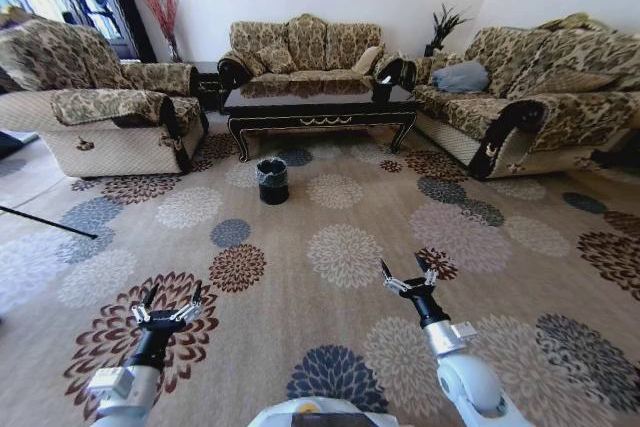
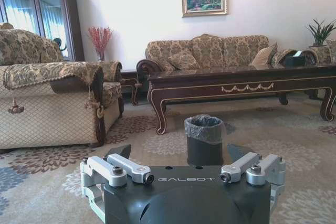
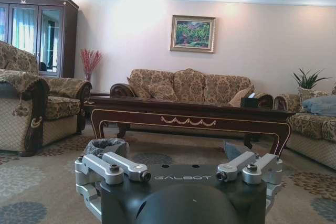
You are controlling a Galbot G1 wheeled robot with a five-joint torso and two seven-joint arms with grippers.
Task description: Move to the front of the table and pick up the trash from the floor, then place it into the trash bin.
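The one word that can be read is "GALBOT", in pale capital letters on the dark housing of the left pincer (image 2: 178,153), low in the left wrist view, and likewise on the right pincer (image 3: 178,151) in the right wrist view.

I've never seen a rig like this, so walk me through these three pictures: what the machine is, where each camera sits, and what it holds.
It is a wheeled robot with two arms. The wide picture comes from a camera on its head, looking down at the patterned carpet. In it, the left gripper and the right gripper hang low in front, fingers spread, holding nothing. The other two pictures come from cameras on each wrist, looking past that arm's own dark gripper body. Ahead stands the table, a long dark one among three sofas. In front of it, on the carpet, stands the trash bin, small, black, with a plastic liner. I cannot make out any trash on the floor.
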